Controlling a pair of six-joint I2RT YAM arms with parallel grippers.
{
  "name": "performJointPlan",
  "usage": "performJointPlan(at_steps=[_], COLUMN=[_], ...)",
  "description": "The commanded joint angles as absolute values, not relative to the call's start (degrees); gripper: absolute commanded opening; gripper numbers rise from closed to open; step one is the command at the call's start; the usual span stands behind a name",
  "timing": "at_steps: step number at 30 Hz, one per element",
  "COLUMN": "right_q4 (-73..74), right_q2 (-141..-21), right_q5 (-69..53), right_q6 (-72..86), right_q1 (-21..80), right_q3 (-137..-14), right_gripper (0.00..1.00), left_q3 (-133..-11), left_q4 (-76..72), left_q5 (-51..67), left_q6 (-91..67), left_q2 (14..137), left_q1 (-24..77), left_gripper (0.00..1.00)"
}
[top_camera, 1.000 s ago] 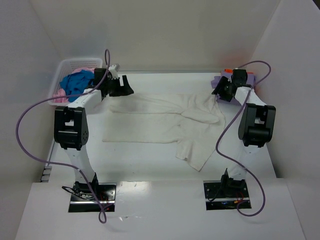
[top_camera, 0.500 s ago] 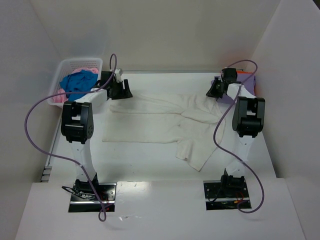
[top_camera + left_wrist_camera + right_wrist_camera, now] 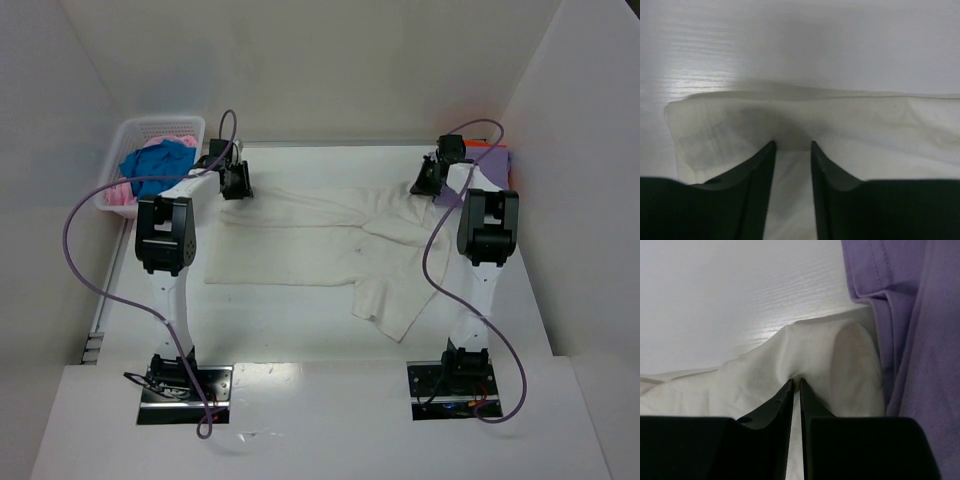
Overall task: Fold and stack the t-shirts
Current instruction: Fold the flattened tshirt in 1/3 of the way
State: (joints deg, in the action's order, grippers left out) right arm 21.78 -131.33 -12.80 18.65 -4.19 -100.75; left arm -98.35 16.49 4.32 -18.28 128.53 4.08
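Note:
A large cream-white t-shirt [image 3: 320, 240] lies spread across the table, one part folded down toward the front right. My left gripper [image 3: 237, 185] rests on its far left corner. In the left wrist view the jaws [image 3: 792, 145] stand a little apart, with the cream cloth [image 3: 865, 125] lying flat between them. My right gripper [image 3: 425, 185] sits at the shirt's far right corner. There its jaws [image 3: 796, 381] are nearly together, pinching a raised fold of cream cloth [image 3: 740, 385]. A lavender t-shirt [image 3: 910, 315] lies right beside that fold.
A white lattice basket [image 3: 130, 135] at the far left holds a blue shirt [image 3: 155, 165] and a pink one [image 3: 118, 192]. The lavender shirt [image 3: 500, 160] and an orange one [image 3: 478, 146] lie at the far right by the wall. Purple cables loop over both arms.
Both grippers have moved inward and down onto the far corners of the cream shirt. The right jaws have closed on the cloth and the left jaws have narrowed.

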Motion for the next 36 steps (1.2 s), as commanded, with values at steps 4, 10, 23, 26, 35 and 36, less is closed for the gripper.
performJointPlan(at_steps=[4, 10, 23, 26, 35, 36], right_q4=[25.92, 29.44, 35.42, 35.42, 31.91, 31.38], right_q2=[-136.14, -140.61, -147.13, -147.13, -134.93, -133.09], right_q5=[-7.56, -6.33, -5.1, -4.57, -5.0, -5.62], right_q6=[16.96, 16.96, 16.44, 16.44, 16.44, 16.44], right_q1=[-2.11, -0.88, 0.26, 0.26, 0.26, 0.26], right_q3=[-107.92, -115.47, -129.81, -129.81, -124.37, -123.5], right_gripper=[0.11, 0.1, 0.1, 0.1, 0.22, 0.29], left_q3=[-102.55, -108.88, -128.23, -129.9, -122.99, -121.22], left_q4=[20.74, 25.66, 34.01, 34.01, 31.48, 30.51], left_q5=[-1.23, -4.74, -5.36, -5.36, -4.66, -3.79], left_q6=[-18.46, -18.46, -18.46, -18.46, -16.88, -16.88], left_q2=[130.69, 134.2, 145.46, 145.99, 137.3, 133.46], left_q1=[4.13, 4.13, 3.08, 3.08, 3.08, 3.08], left_gripper=[0.3, 0.24, 0.28, 0.33, 0.64, 0.69])
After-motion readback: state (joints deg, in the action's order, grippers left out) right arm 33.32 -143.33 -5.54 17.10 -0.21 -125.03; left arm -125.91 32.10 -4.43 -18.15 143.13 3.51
